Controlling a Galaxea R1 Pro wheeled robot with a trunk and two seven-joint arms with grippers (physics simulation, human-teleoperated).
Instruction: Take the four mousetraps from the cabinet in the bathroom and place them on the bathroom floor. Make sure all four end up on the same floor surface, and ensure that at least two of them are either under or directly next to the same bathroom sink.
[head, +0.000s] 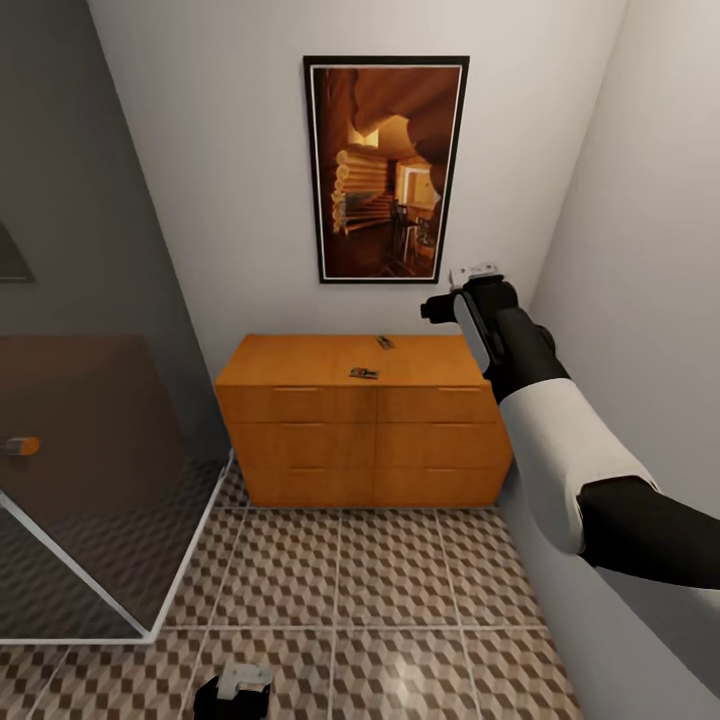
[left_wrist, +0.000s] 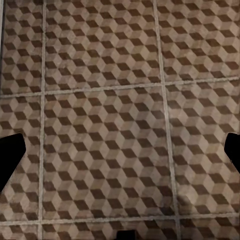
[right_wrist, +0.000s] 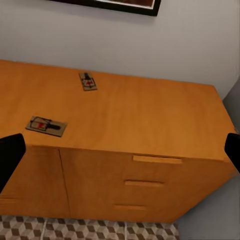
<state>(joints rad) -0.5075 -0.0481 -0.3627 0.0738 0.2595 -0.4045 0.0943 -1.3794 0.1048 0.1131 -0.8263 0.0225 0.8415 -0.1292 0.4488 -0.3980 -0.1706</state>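
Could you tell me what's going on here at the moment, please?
The robot stands in a bathroom facing the orange-brown cabinet. Two mousetraps lie on its top: one near the front edge and one farther back near the wall. The right gripper is raised toward the cabinet, open and holding nothing. The left gripper hangs low over the bathroom floor, also open and empty. No trap shows on the tiles in these views.
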